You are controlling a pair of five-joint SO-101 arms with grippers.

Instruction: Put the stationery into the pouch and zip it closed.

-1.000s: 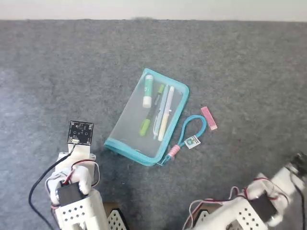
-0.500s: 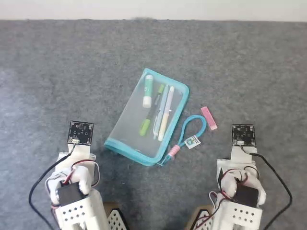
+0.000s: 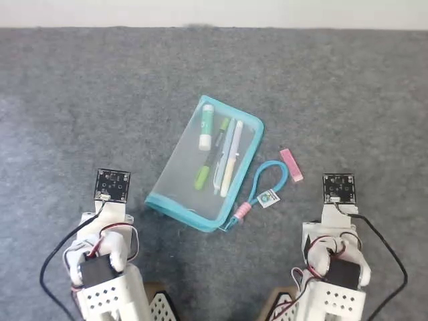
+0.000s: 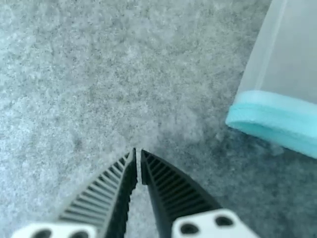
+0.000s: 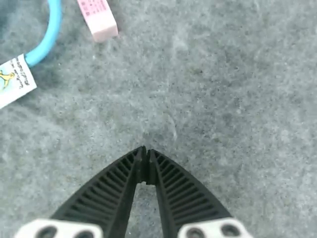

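A clear pouch with teal trim [image 3: 205, 162] lies tilted at the middle of the grey carpet, with several pens and markers [image 3: 219, 152] inside it. Its blue wrist loop [image 3: 271, 179] with a white tag [image 3: 268, 198] trails to the right. A pink eraser [image 3: 291, 164] lies on the carpet just right of the loop. My left gripper [image 4: 137, 154] is shut over bare carpet, near the pouch's teal corner [image 4: 270, 121]. My right gripper [image 5: 146, 151] is shut too, short of the pink eraser [image 5: 97, 17] and the tag [image 5: 14, 79].
Both arms sit folded at the near edge, the left arm [image 3: 107, 257] at lower left and the right arm [image 3: 336, 257] at lower right. Grey carpet [image 3: 87, 100] stretches all round the pouch. A pale wall [image 3: 214, 12] borders the far edge.
A second ago the right arm was swung off toward the lower right corner; it has since come back upright to its folded pose. The left arm and pouch have not moved.
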